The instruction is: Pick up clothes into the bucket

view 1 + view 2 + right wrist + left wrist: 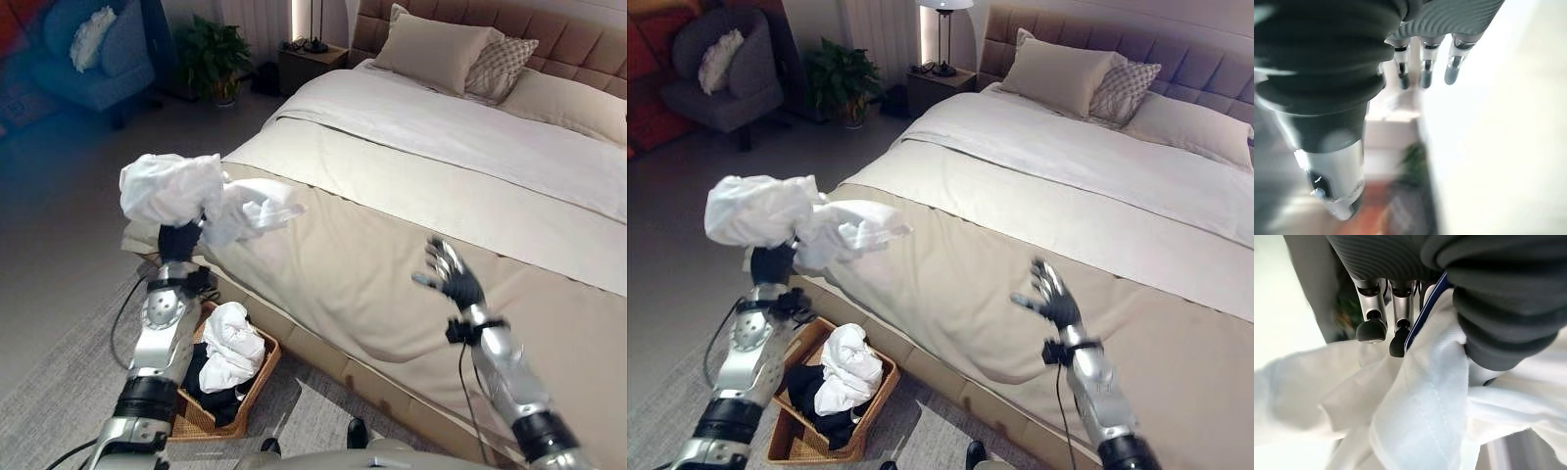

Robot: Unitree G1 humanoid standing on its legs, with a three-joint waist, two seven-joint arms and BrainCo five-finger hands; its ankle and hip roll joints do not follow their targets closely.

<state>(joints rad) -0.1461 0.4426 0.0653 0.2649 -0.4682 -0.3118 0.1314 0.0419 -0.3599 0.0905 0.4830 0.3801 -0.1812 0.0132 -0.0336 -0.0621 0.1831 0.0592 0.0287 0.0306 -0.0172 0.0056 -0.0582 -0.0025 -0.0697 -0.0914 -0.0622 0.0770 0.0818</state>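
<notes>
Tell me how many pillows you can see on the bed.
3, all at the head of the bed: a plain beige pillow propped in front, a checked pillow behind it, and a flat pillow lying beside them. More may be hidden past the picture's edge.

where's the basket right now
In the left eye view the wicker basket sits on the floor at lower left, against the bed edge, below the raised left hand, with clothes already inside.
</notes>
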